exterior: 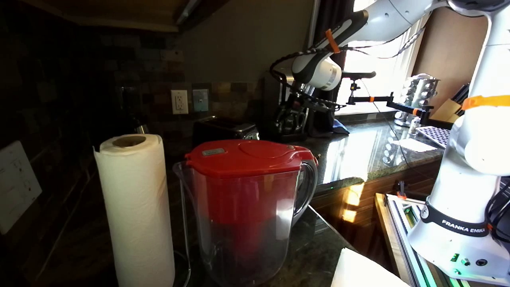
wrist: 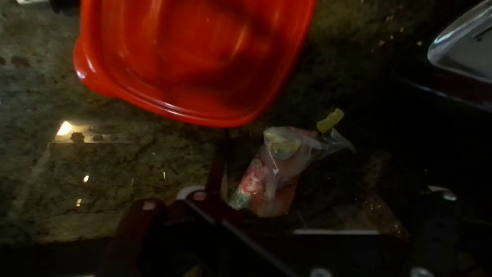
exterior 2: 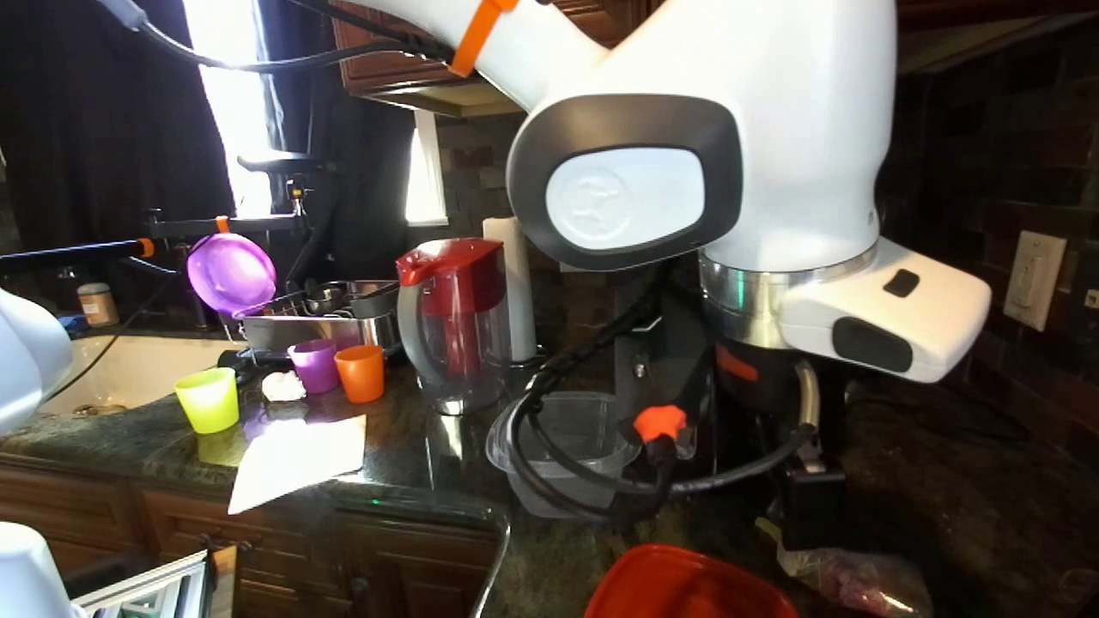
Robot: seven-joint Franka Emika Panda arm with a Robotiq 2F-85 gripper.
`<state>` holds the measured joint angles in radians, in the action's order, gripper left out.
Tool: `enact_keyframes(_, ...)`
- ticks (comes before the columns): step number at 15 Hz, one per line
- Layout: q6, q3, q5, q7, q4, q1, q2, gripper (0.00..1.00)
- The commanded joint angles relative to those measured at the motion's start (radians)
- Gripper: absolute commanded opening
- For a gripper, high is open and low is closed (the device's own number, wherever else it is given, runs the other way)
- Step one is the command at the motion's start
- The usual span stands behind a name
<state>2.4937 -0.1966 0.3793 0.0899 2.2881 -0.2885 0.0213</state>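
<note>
A small clear plastic bag (wrist: 276, 173) with red, green and yellowish contents lies on the dark stone counter in the wrist view. A yellow piece (wrist: 330, 120) sits at its twisted end. Around it my gripper (wrist: 324, 182) stands open: one dark finger (wrist: 217, 179) is just left of the bag, and the opposite one is almost lost in shadow on the right. Whether a finger touches the bag cannot be made out. Just beyond the bag sits a red bowl (wrist: 192, 65). In an exterior view the bag (exterior 2: 867, 584) and the red bowl (exterior 2: 687, 588) show low in the picture, beneath the arm.
A clear container (exterior 2: 567, 455) stands behind the bowl. Further off are a red-lidded pitcher (exterior 2: 455, 318), a paper towel roll (exterior: 137, 207), green (exterior 2: 209, 402), purple (exterior 2: 314, 367) and orange cups (exterior 2: 361, 375), and a sheet of paper (exterior 2: 300, 459). A silver-edged object (wrist: 467, 50) flanks the wrist view's right side.
</note>
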Motion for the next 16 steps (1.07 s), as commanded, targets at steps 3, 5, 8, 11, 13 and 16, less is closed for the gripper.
enact_keyframes(3, -0.089, -0.05, -0.071, 0.19, 0.131, 0.006, -0.146, 1.0)
enact_keyframes(5, -0.113, -0.065, -0.123, 0.227, 0.147, 0.006, -0.168, 1.0)
enact_keyframes(8, -0.093, -0.07, -0.221, 0.214, 0.169, 0.006, -0.18, 1.0)
enact_keyframes(11, -0.082, -0.072, -0.301, 0.192, 0.181, 0.003, -0.168, 1.0)
enact_keyframes(13, -0.067, -0.073, -0.346, 0.177, 0.19, 0.0, -0.155, 1.0)
enact_keyframes(16, -0.04, -0.081, -0.398, 0.156, 0.203, -0.005, -0.135, 1.0)
